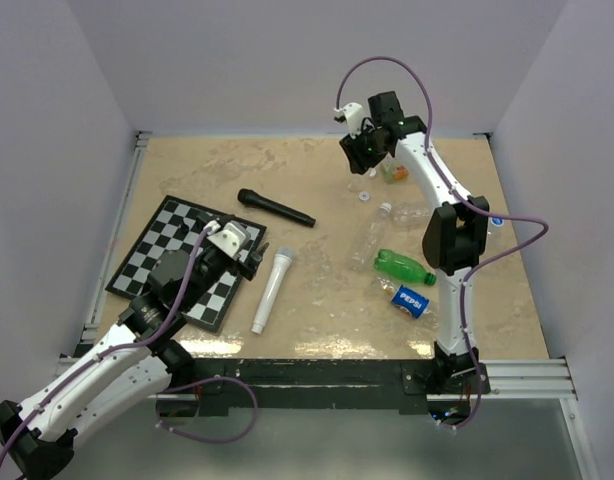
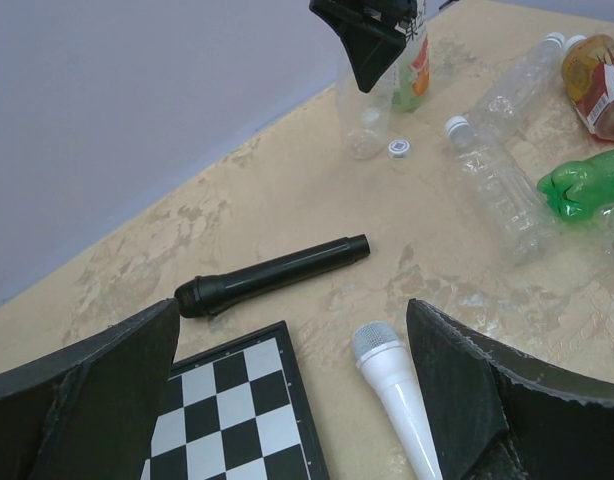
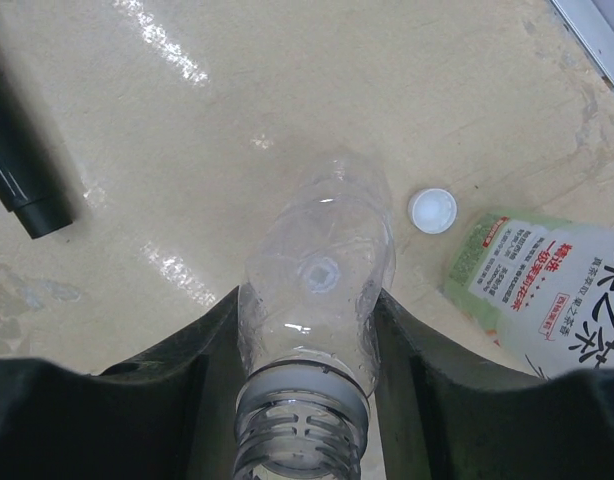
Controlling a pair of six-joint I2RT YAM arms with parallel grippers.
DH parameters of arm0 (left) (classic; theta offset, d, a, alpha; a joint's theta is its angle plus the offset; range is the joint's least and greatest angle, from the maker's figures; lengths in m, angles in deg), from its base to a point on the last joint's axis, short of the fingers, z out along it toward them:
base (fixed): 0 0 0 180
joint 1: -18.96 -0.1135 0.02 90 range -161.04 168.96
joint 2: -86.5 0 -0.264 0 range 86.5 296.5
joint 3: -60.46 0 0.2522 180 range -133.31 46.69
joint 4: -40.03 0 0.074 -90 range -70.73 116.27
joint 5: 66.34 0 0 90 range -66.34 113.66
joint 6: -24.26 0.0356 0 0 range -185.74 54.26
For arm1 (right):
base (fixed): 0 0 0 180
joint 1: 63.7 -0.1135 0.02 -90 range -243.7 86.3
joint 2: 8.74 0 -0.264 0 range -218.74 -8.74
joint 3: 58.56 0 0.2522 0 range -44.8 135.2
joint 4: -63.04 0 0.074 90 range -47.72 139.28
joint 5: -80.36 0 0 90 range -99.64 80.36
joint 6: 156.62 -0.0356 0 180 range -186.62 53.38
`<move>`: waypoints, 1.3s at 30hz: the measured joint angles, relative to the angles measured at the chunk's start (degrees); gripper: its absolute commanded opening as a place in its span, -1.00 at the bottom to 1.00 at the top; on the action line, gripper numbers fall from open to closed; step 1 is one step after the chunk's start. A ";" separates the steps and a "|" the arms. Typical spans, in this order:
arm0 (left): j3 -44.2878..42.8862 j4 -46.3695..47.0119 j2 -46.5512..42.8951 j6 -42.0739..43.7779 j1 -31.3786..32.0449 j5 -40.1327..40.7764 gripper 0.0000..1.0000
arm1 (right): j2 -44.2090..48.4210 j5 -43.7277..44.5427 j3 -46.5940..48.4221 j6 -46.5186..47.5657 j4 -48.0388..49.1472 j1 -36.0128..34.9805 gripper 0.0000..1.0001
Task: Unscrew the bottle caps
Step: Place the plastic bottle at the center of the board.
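Observation:
My right gripper [image 1: 364,160] is at the far side of the table, opening around the shoulder of an upright clear bottle [image 1: 363,183]. In the right wrist view the gripper [image 3: 309,305] has its fingers around this bottle [image 3: 322,270], and its threaded neck is open with no cap on it. A loose white cap [image 3: 432,211] lies on the table beside it and also shows from above [image 1: 364,197]. A lying clear bottle [image 2: 497,185] keeps its white cap [image 2: 455,125]. A blue cap [image 1: 497,222] lies at the right. My left gripper [image 2: 292,320] is open and empty.
A checkerboard [image 1: 162,255] lies under the left gripper [image 1: 249,252]. A white microphone [image 1: 272,290] and a black microphone [image 1: 275,208] lie mid-table. A green bottle [image 1: 405,267], a Pepsi bottle [image 1: 411,300] and a green-labelled bottle [image 3: 547,280] lie near the right arm.

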 measured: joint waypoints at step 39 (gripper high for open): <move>0.00 0.02 1.14 0.00 -0.39 -0.07 0.99 | -3.54 -0.74 6.16 -1.99 0.52 0.94 0.60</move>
